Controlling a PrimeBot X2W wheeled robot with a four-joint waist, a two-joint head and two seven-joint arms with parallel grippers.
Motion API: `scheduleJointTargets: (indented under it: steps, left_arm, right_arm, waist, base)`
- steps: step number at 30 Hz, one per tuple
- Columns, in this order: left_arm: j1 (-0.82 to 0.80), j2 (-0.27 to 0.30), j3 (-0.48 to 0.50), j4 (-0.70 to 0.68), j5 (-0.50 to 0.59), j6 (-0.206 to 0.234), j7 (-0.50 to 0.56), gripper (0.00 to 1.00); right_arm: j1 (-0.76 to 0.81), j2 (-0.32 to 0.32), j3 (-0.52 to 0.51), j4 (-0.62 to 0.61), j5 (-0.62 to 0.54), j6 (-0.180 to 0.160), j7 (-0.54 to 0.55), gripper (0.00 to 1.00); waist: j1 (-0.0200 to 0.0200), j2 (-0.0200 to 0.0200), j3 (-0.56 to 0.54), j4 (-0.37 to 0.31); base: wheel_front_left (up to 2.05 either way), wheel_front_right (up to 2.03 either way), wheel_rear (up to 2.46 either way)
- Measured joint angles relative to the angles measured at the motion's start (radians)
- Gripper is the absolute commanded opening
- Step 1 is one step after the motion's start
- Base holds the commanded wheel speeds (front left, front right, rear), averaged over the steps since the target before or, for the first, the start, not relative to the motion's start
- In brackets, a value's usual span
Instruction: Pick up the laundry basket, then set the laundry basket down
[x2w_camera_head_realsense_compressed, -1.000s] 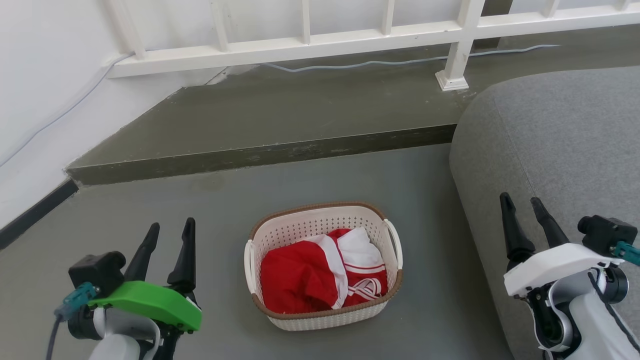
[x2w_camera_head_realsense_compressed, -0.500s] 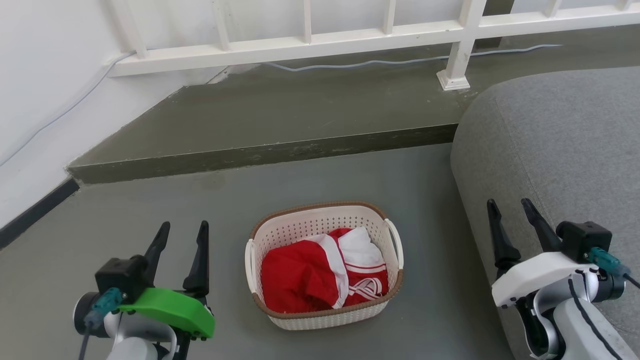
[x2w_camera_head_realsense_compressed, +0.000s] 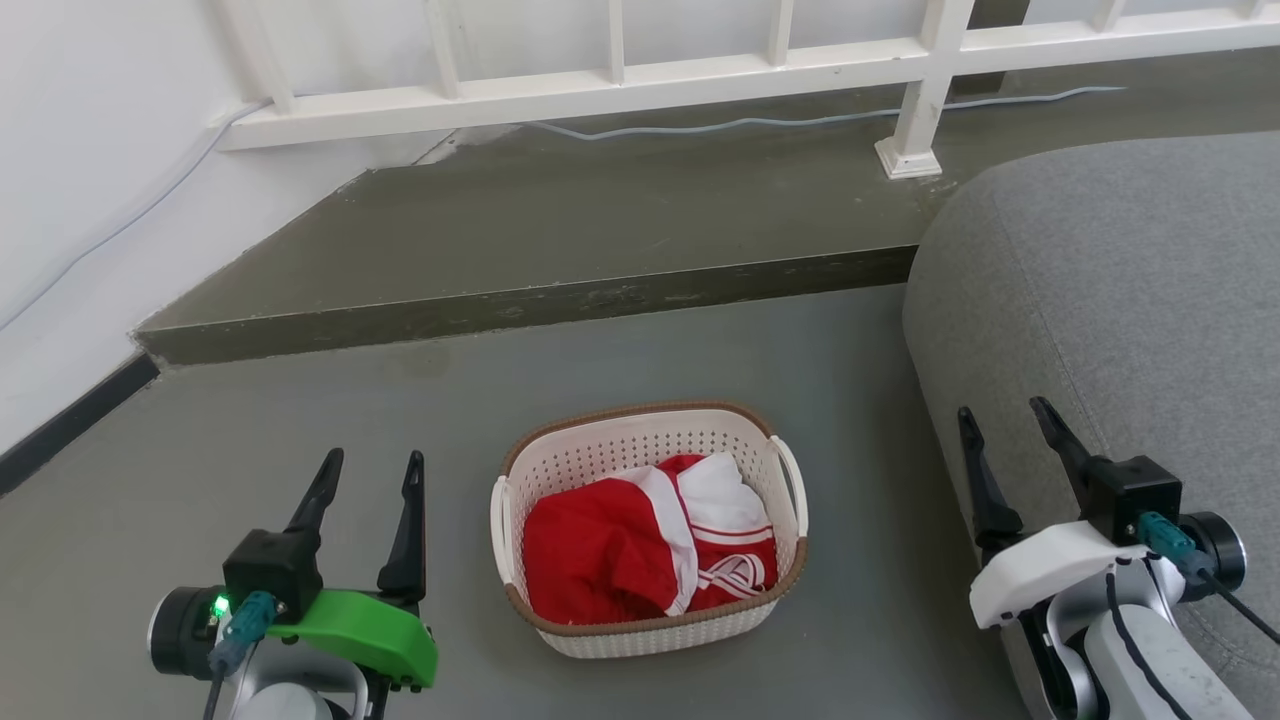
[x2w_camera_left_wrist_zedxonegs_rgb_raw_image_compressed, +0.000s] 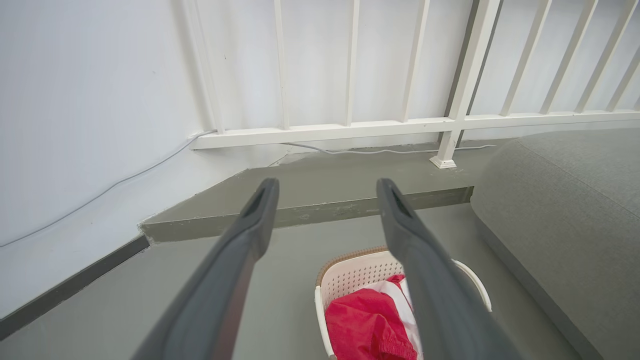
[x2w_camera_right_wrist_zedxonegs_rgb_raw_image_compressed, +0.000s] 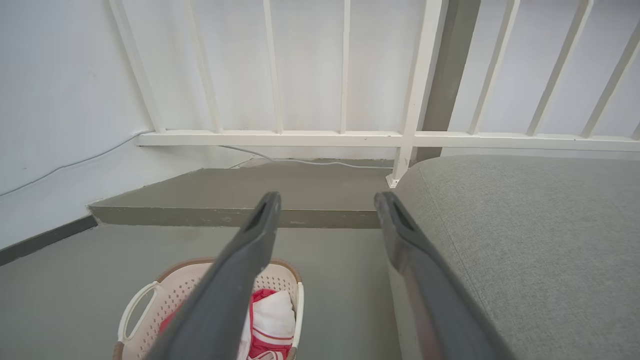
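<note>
Grey floor (x2w_camera_head_realsense_compressed: 300, 420) spans most of head view. Grey sofa (x2w_camera_head_realsense_compressed: 1120, 280) fills right side. Raised concrete step (x2w_camera_head_realsense_compressed: 560, 230) behind, white railing (x2w_camera_head_realsense_compressed: 600, 95) along its far edge. Laundry basket (x2w_camera_head_realsense_compressed: 655, 640) upright on floor at centre, between both grippers, touching neither. Red-and-white garment (x2w_camera_head_realsense_compressed: 600, 550) crumpled inside. Left gripper (x2w_camera_head_realsense_compressed: 374, 457) beside basket's left, fingers spread, empty. Right gripper (x2w_camera_head_realsense_compressed: 1000, 407) well to basket's right, against sofa edge, fingers spread, empty. Thin cable (x2w_camera_head_realsense_compressed: 760, 124) lies on step under railing.

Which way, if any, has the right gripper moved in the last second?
Yes: the right gripper shifted left toward the basket, which stayed put.
</note>
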Motion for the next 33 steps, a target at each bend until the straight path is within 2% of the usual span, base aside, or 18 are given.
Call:
scheduleJointTargets:
  steps: [9, 33]
  left_arm:
    - [0.004, -0.020, 0.012, 0.011, 0.016, 0.008, -0.002, 1.00]
    - [0.009, -0.026, 0.020, 0.037, 0.016, 0.014, -0.002, 1.00]
  right_arm:
    - [0.002, 0.012, -0.013, 0.014, -0.010, -0.007, -0.007, 1.00]
    - [0.004, 0.023, -0.024, 0.029, -0.010, -0.007, -0.007, 1.00]
  waist:
    - [0.0000, 0.0000, -0.002, 0.001]
    - [0.0000, 0.0000, -0.002, 0.002]
  base:
    - [0.00, 0.00, 0.00]
    - [0.00, 0.00, 0.00]
